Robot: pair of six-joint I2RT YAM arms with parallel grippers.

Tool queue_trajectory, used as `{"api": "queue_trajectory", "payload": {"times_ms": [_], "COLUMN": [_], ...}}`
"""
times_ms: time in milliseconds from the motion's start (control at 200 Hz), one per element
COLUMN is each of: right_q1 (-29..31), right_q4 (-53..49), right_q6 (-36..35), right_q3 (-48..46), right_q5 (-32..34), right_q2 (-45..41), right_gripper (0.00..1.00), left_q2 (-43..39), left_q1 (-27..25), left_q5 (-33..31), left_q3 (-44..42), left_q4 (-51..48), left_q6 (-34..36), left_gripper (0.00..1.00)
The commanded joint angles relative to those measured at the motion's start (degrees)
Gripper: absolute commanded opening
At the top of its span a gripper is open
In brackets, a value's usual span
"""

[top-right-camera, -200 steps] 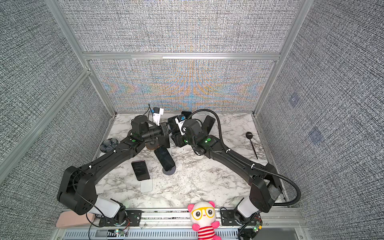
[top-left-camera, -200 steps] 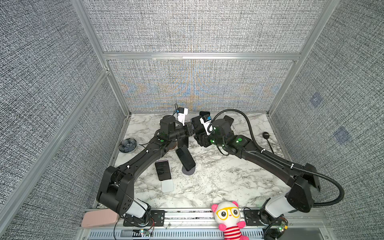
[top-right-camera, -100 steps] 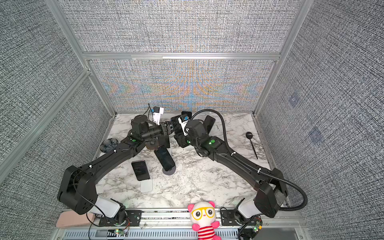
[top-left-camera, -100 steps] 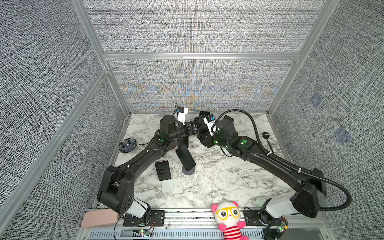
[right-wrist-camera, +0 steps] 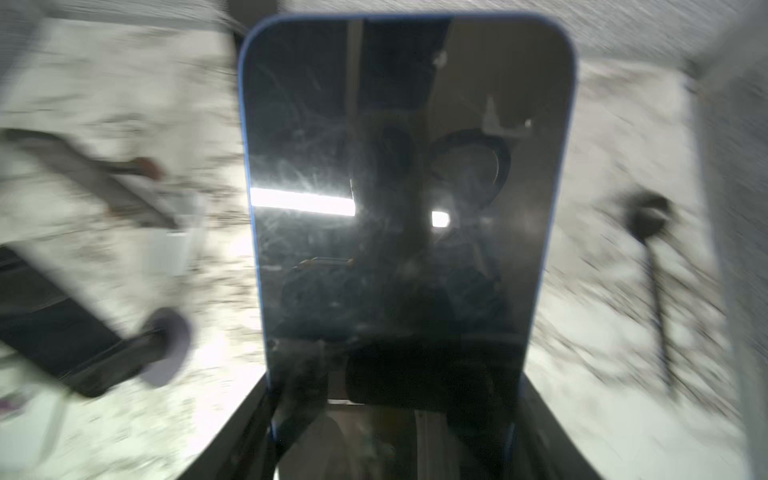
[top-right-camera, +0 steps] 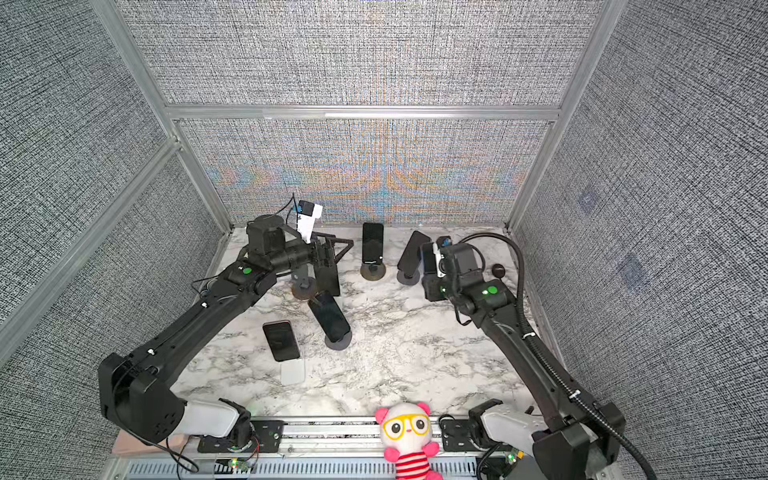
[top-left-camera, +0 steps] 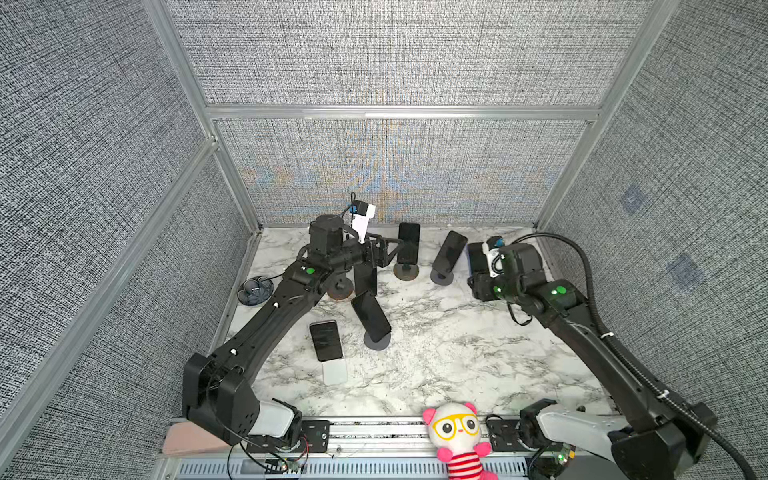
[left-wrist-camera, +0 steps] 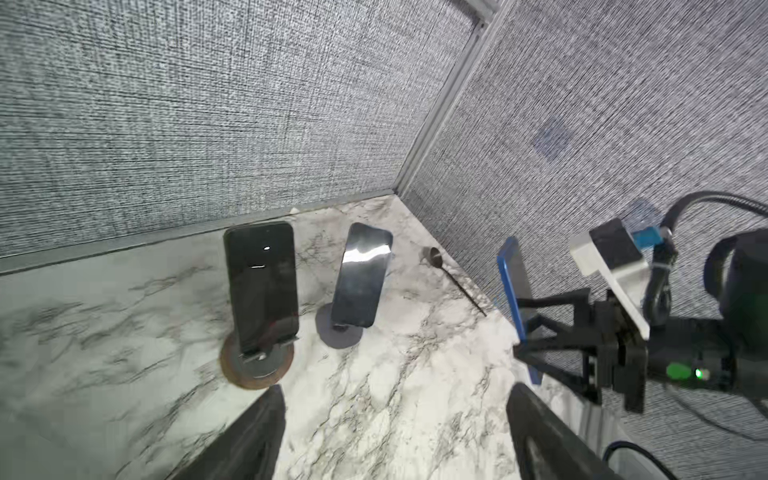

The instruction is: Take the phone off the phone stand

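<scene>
**Phone [right-wrist-camera: 407, 187] held in the right gripper [right-wrist-camera: 395, 386], clear of the stands, at about 2 o'clock on the bench [top-left-camera: 457, 365].**

The right gripper's jaws stand part-way apart and are clamped on the phone's two long edges near its lower end. The phone's long axis runs near upright with a slight lean, and its dark screen faces roughly 3 o'clock, toward its own wrist camera. The left gripper [left-wrist-camera: 395, 392] gapes wide and holds nothing, near 12 o'clock. Just at the held phone's 9 o'clock, a second phone [top-left-camera: 450, 249] leans on a grey-based stand [top-left-camera: 441, 277] and is the closest obstacle. Further toward 9 o'clock, a third phone [top-left-camera: 408, 243] stands on a rust-based stand [top-left-camera: 406, 272], beside the left gripper's fingers. A black spoon [top-right-camera: 497, 271] lies at 3 o'clock, beyond the right gripper. Toward 7 o'clock are a tilted phone [top-left-camera: 371, 318] and a flat phone [top-left-camera: 326, 340].
</scene>
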Motion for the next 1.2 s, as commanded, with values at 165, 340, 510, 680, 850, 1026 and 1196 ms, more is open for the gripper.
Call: {"api": "queue_trajectory", "payload": {"times_ms": [165, 340, 510, 680, 850, 1026, 1196], "right_q1": [-15.02, -21.53, -26.28, -28.39, -28.77, -29.08, -29.07], "right_q4": [0.04, -0.66, -2.89, -1.32, -1.1, -1.46, -2.17], "right_q6": [-9.99, -15.1, -18.94, -19.42, -19.79, -19.62, -19.6], "right_q3": [-5.43, -2.78, 2.0, 4.48, 7.17, 7.91, 8.51], "right_q5": [0.33, -4.17, -8.33, -10.86, -8.94, -8.32, -8.39], "right_q2": [8.91, 21.74, 32.45, 37.9, 42.32, 43.72, 44.27], "right_gripper": [0.0, 0.0, 0.0, 0.0, 0.0, 0.22, 0.31], "left_q2": [-2.56, -4.61, -7.07, -8.11, -8.88, -10.69, -10.82], "left_q1": [0.02, 0.02, 0.0, 0.03, 0.1, 0.06, 0.04], "left_q5": [-5.01, -6.15, -6.91, -6.83, -7.14, -8.72, -9.13], "left_q3": [-4.08, -4.31, -6.05, -7.59, -8.06, -8.7, -8.61], "left_q4": [-10.73, -15.88, -17.47, -17.75, -19.09, -21.1, -23.88], "left_q6": [8.65, 11.36, 12.44, 12.05, 11.97, 11.93, 12.52], "left_gripper": [0.85, 0.89, 0.9, 0.9, 0.92, 0.96, 0.98]}}
